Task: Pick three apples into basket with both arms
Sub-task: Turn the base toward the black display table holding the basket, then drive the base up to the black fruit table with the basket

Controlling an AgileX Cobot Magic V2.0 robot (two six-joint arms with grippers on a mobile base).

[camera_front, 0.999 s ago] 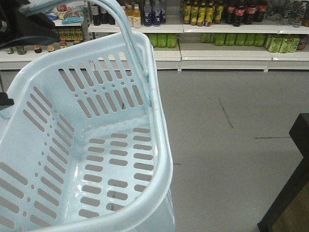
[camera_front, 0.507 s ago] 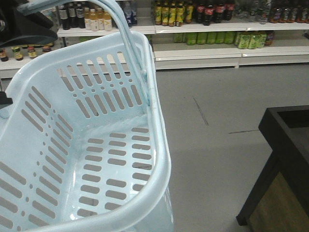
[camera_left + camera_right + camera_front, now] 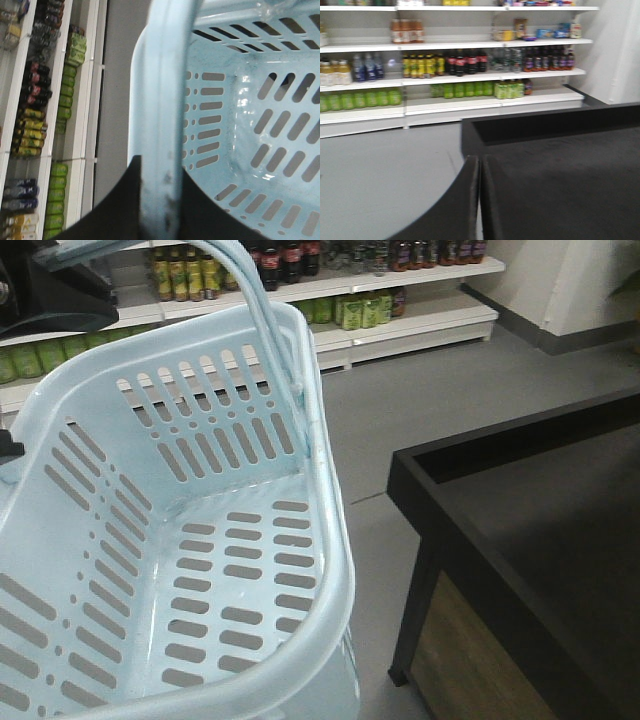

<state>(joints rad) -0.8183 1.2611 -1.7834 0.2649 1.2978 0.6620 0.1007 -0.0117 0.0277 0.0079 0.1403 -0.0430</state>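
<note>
- Left claw (image 3: 161,175): closed round the handle (image 3: 162,100) of the basket (image 3: 200,430), which hangs from it at the left of the front view.
- Basket interior: slotted floor bare, with no fruit in it.
- Right claw (image 3: 480,167): fingers pressed together but for a thin slit. It grips nothing and points toward the black counter (image 3: 560,165).
- Apples: in none of the three views, so I cannot tell where they lie. None of the three is in the basket yet.
- Step in hand, as I judge it: carrying the basket and the free claw to the fruit.
- To do it well, I grip the handle firmly so the basket hangs steady, and bring its rim near the counter edge without striking it. I open the right claw only once a dark-red apple is in sight.
- Front view only: the whole empty interior, and the basket's place just left of the counter.
- Left wrist view only: the handle passing between my fingers.
- Right wrist view only: the state of the right claw, with the shelves (image 3: 455,102) of bottles beyond the counter.
</note>
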